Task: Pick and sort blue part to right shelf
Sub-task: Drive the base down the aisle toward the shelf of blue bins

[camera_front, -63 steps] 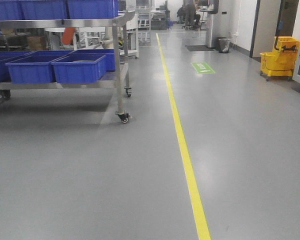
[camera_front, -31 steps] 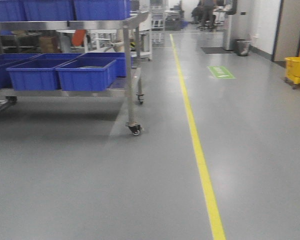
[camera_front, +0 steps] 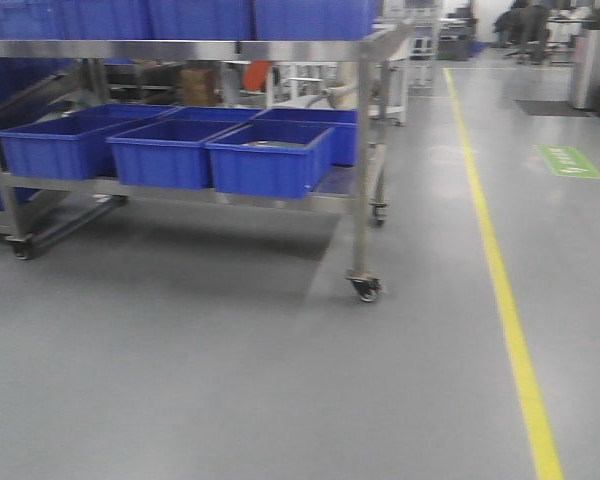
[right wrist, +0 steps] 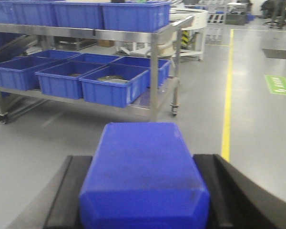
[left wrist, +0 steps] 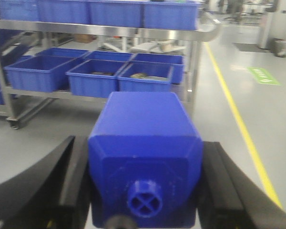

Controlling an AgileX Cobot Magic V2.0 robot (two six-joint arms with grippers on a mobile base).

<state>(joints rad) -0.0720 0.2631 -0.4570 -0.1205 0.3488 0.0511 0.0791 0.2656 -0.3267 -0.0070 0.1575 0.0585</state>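
Note:
My right gripper (right wrist: 143,160) is shut on the blue part (right wrist: 140,162), a solid-blue block with sloped shoulders; its cap end is hidden below the frame. My left gripper (left wrist: 144,143) is shut on a squatter blue block (left wrist: 145,143) whose small round knob (left wrist: 145,199) faces the camera. The right shelf (camera_front: 180,48), a stainless-steel rack on casters, stands ahead to the left with large blue bins (camera_front: 270,158) on its lower level. It also shows beyond both blocks, as the rack (left wrist: 133,32) in the left wrist view and the rack (right wrist: 86,33) in the right wrist view. Neither arm shows in the front view.
A yellow floor line (camera_front: 500,270) runs along the right of the rack, with a green floor sign (camera_front: 570,161) beyond it. The rack's front caster (camera_front: 365,288) rests on grey floor. More blue bins (camera_front: 310,17) fill the upper level. Other racks and people are far back.
The front view has swung left: the rack has shifted right and grown larger in frame, the yellow line moved right, and the yellow mop bucket has left the view.

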